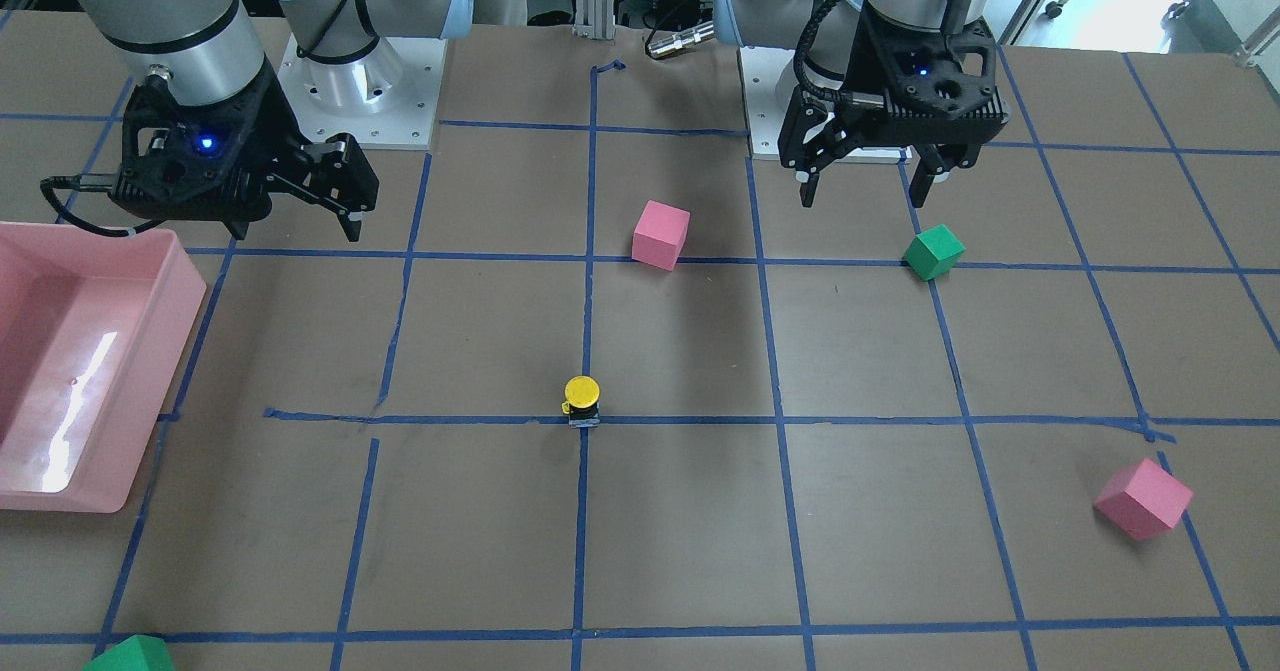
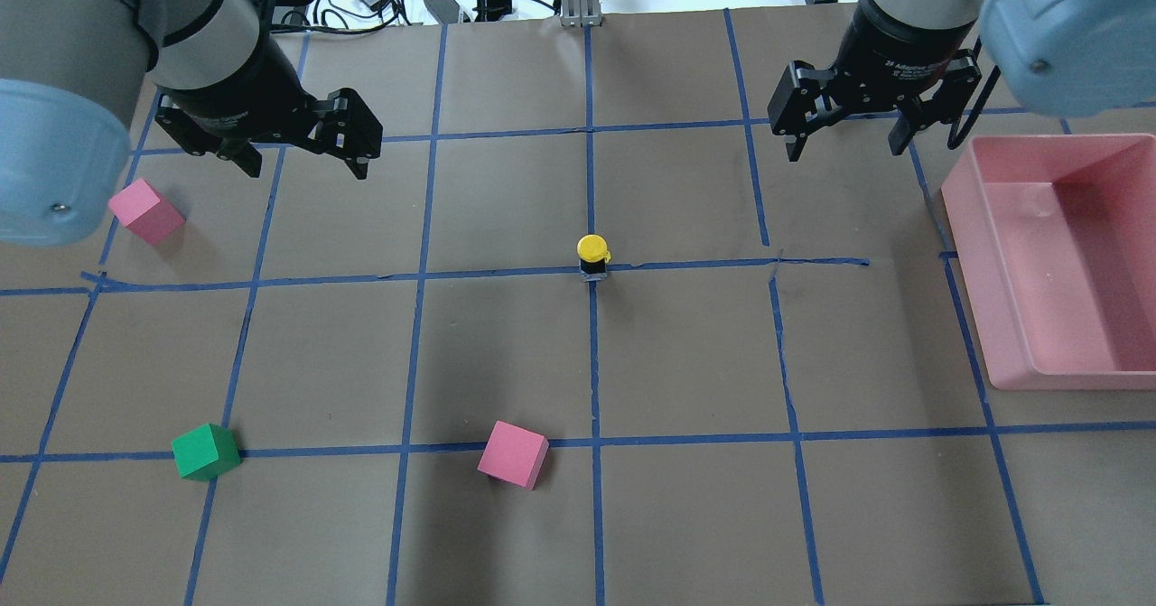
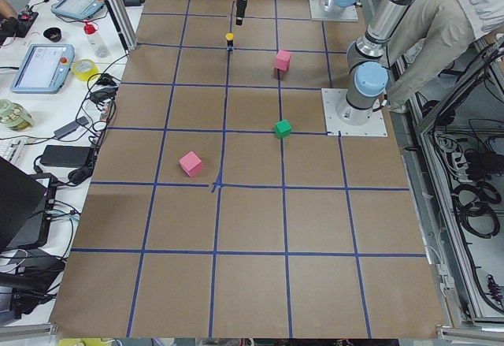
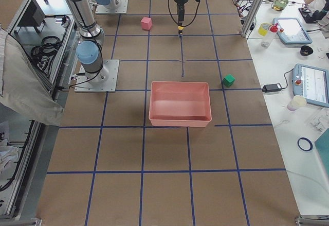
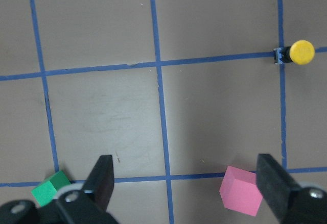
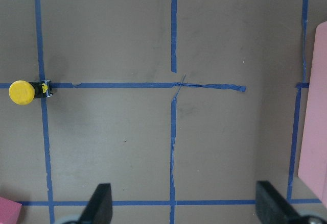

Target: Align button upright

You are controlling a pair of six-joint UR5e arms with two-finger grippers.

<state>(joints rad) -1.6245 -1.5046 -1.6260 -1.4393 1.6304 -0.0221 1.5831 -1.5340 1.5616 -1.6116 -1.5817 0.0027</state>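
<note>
Standing upright, the button (image 1: 582, 400) shows its yellow cap.

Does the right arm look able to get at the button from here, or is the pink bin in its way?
Probably yes. The right gripper hangs open, the pink bin sits on its far side from the button, and only taped table lies between them.

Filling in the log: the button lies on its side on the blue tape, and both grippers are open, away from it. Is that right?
No. The button stands upright, yellow cap on top, as the exterior front-facing view shows. It is on the blue tape, and the left gripper and right gripper are open, away from it.
</note>
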